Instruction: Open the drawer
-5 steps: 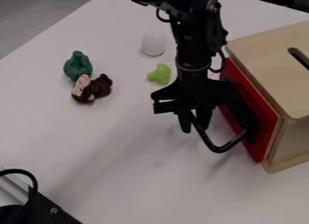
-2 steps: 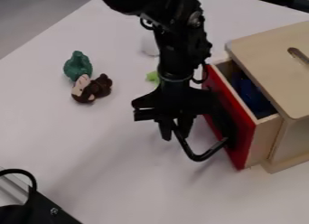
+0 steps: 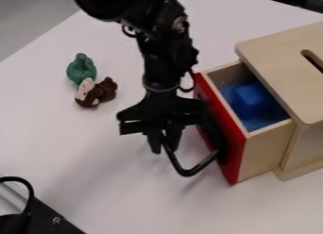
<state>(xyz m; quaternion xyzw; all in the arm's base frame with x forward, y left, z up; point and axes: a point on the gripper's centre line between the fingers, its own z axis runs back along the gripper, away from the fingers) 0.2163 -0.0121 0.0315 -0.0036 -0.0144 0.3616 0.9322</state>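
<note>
This is looking like a robotics lab: a black robot arm (image 3: 161,54) is hanging over a plain white table (image 3: 63,148), and bolted black metal hardware (image 3: 54,223) with a looping cable (image 3: 28,186) is sitting towards its near left side. More black equipment (image 3: 296,2) is showing by the far right edge. Small toys (image 3: 96,92) are lying towards the left edge, beyond which grey floor (image 3: 25,25) is showing. Nothing homely is dressing the surface.
</note>
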